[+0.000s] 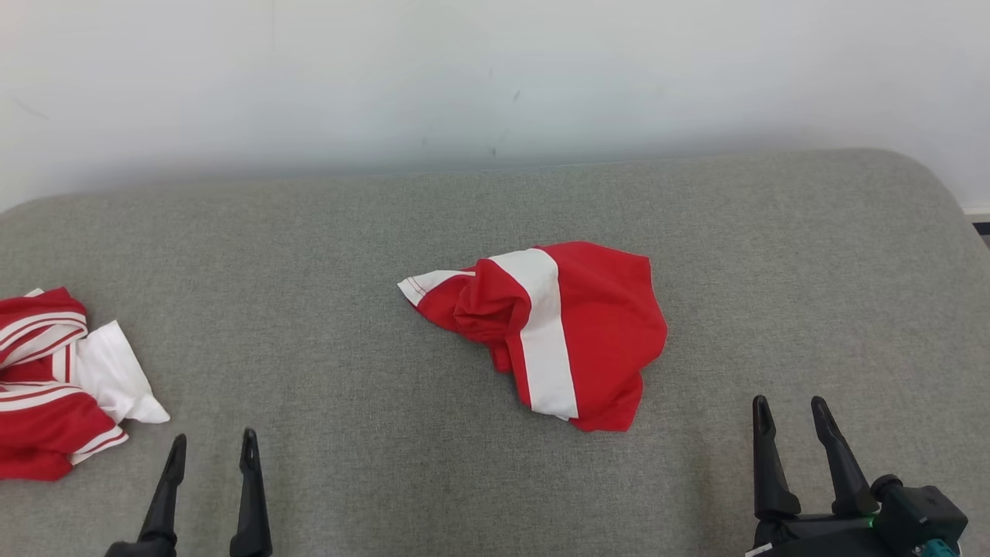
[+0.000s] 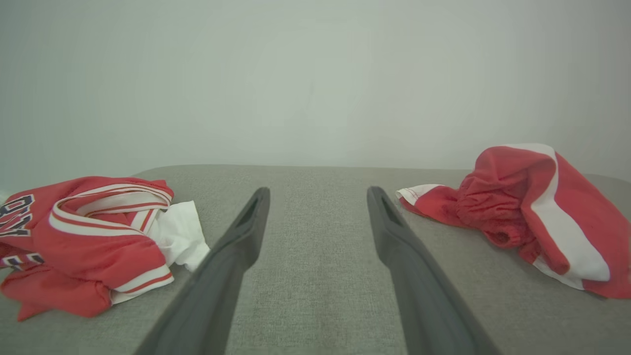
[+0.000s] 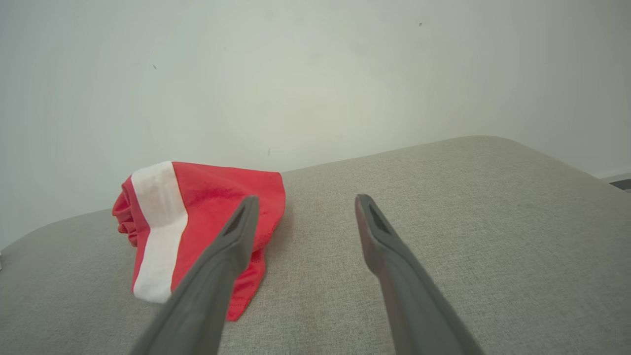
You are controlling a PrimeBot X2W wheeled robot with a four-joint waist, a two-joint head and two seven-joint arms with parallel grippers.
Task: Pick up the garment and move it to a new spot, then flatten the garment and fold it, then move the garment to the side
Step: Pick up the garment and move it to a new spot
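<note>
While both grippers sit low at the near edge of the grey padded surface, the garment lies crumpled mid-surface: red, broad white stripe, nothing touching it. It's ahead and to the left of the right gripper, near but apart. In the right wrist view the finger on that view's left overlaps its hem, but the head view shows a gap. From the left gripper it's well apart, ahead and off to the right; the left wrist view puts it at the right edge. Both sets of jaws are spread wide, with only bare grey fabric between the fingers. Fingers on both arms point forward toward the white wall, held low and close to level with the surface. In the head view the right gripper's fingers lean slightly left. A second red-and-white jersey, with dark lettering and a white piece against it, is bunched at the left edge, just left of the left gripper, not touching it.
</note>
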